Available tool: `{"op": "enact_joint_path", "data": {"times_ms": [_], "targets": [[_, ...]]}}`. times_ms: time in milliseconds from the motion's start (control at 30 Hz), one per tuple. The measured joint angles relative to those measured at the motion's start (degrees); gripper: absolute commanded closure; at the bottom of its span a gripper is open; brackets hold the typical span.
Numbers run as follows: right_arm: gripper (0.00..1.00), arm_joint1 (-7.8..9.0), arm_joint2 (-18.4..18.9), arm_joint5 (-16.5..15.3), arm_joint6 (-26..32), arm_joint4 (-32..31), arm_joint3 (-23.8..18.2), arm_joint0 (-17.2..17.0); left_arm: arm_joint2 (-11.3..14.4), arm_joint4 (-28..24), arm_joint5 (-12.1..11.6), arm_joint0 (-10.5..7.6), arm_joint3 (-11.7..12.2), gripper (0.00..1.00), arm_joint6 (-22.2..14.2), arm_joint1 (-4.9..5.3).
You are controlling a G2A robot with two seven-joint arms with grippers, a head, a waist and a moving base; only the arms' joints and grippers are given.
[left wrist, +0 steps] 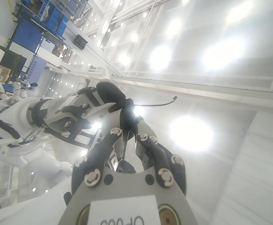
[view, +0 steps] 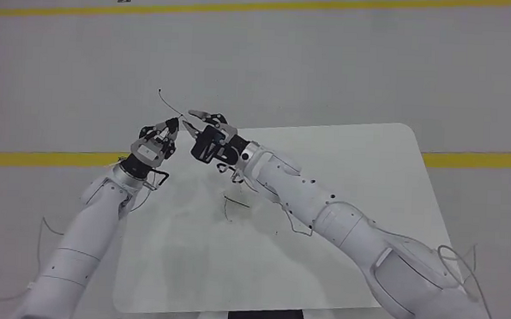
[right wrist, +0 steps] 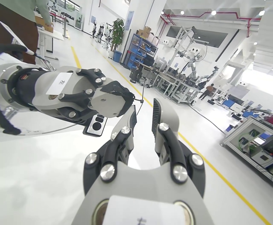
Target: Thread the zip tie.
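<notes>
Closest to the lens in the left wrist view, the left claw (left wrist: 129, 125) had its dark fingertips pinched together on the zip tie (left wrist: 157, 104), a thin black strip. One stretch of the strip ran back between the fingers toward the palm. The longer stretch stuck out past the tips into open air and ended in a small block. The right claw (right wrist: 145, 106) faced the left one almost tip to tip, its ribbed pads (right wrist: 154, 115) narrowly apart and gripping nothing. A length of the strip passed just beside one pad (touching or not, I could not tell). Seen from above, both claws met in the air by the far left corner of the white surface (view: 365, 207). The left arm came in along the surface's left side, and the right arm stretched diagonally across it. The strip's free end pointed away from the robot, out over the grey floor (view: 328, 68), with a yellow line (view: 245, 6) painted farther off. A few thin dark strands (view: 236, 202) lay on the surface near the right arm, too small to identify.
</notes>
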Motion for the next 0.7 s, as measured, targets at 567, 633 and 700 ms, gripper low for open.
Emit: {"op": "enact_joint_path", "data": {"times_ms": [567,633,700], "targets": [[1.0,-1.54,3.0,-2.3,-1.1,-3.6,1.0,-1.0,0.0,0.0,0.0,0.0,0.0,1.0,0.0,0.0],[1.0,-1.68,3.2,-2.7,-1.1,-4.0,1.1,-1.1,0.0,0.0,0.0,0.0,0.0,1.0,0.0,0.0],[1.0,-1.83,3.5,-2.9,-1.1,-4.5,1.3,-1.2,0.0,0.0,0.0,0.0,0.0,1.0,0.0,0.0]]}}
